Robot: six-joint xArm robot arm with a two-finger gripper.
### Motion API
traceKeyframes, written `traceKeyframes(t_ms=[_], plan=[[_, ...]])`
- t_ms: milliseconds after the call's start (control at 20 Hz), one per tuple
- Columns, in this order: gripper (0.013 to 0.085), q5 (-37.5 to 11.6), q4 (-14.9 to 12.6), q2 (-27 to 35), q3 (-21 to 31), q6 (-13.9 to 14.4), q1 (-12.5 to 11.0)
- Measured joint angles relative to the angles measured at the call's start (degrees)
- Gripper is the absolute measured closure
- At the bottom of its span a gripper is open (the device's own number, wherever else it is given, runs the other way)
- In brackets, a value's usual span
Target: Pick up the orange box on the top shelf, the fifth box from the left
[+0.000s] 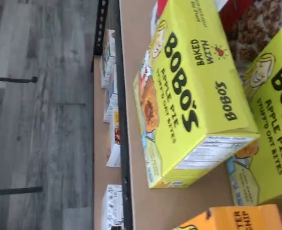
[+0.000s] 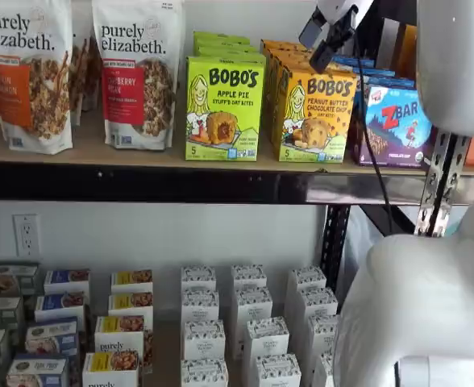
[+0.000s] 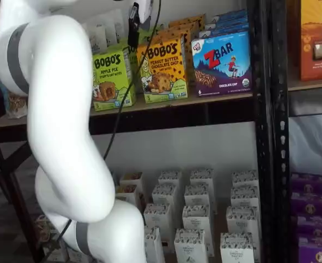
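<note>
Orange box (image 2: 316, 117) stands upright on top shelf (image 2: 140, 157), betw lime Apple Pie box (image 2: 223, 109) and blue ZBar box (image 2: 398, 125), untouched. Claw (image 2: 327, 36) hangs above and just in front of it, angled down-left; its fingers look spread, nothing in them. White arm (image 3: 57, 126) rises from below w/ bent elbow.

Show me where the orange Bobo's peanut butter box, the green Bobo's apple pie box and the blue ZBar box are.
orange box (image 2: 316, 117), a shelf view, front panel.
green Apple Pie box (image 2: 224, 109), a shelf view, front panel.
blue ZBar box (image 3: 222, 64), a shelf view, front panel.
</note>
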Motion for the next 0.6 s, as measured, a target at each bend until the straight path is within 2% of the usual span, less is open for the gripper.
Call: traceKeyframes(t_ms=[250,600], plan=[[0.0130,-1.16,-0.27,0.50,-0.15,-0.12,0.16],[0.0130,-0.16,0.73,1.90,-1.60,-0.35,-0.49]])
